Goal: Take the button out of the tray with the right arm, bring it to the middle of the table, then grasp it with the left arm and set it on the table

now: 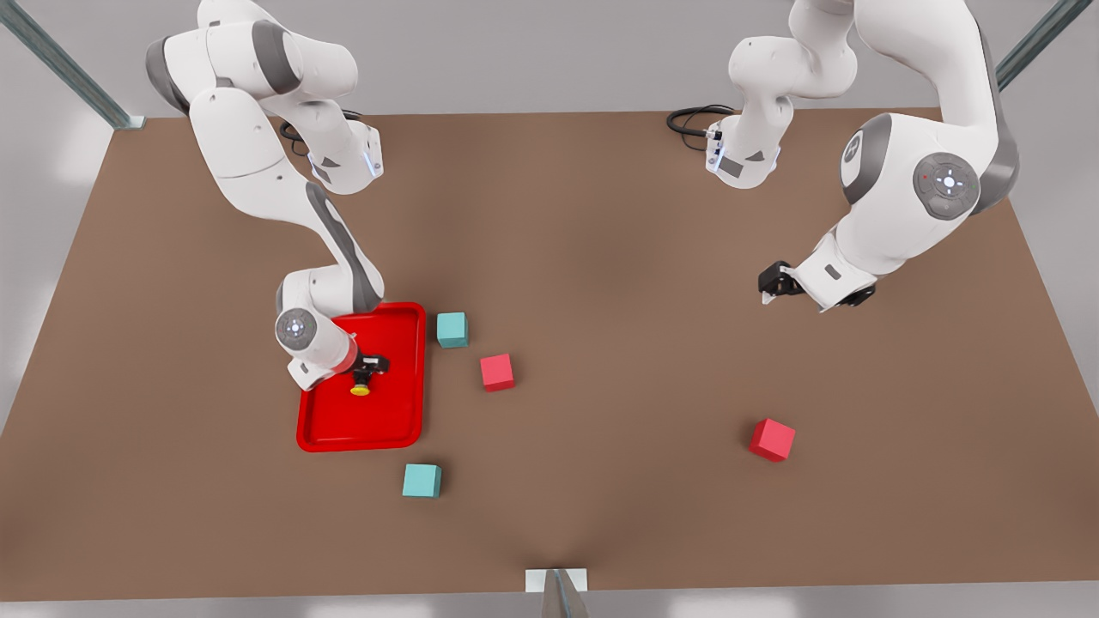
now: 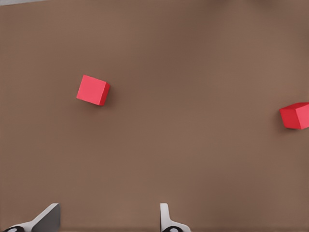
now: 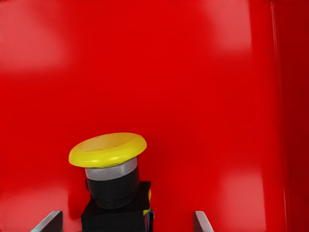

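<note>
The button point(image 1: 361, 388) lies in the red tray point(image 1: 365, 425) on the front view's left, its yellow cap point(image 3: 107, 149) above a grey-and-black body. My right gripper point(image 1: 370, 366) is low over the tray and open. Its two fingertips point(image 3: 49, 222) stand on either side of the button's body, with a gap on each side. My left gripper point(image 1: 770, 288) hangs above the brown table point(image 1: 601, 257) on the front view's right. It is open with nothing between its fingers point(image 2: 48, 217), and that arm waits.
Beside the tray sit a teal cube point(image 1: 452, 330) and a red cube point(image 1: 497, 372), with another teal cube point(image 1: 421, 480) below it. A red cube point(image 1: 772, 439) lies near the left gripper, also seen as the red cube point(image 2: 92, 90).
</note>
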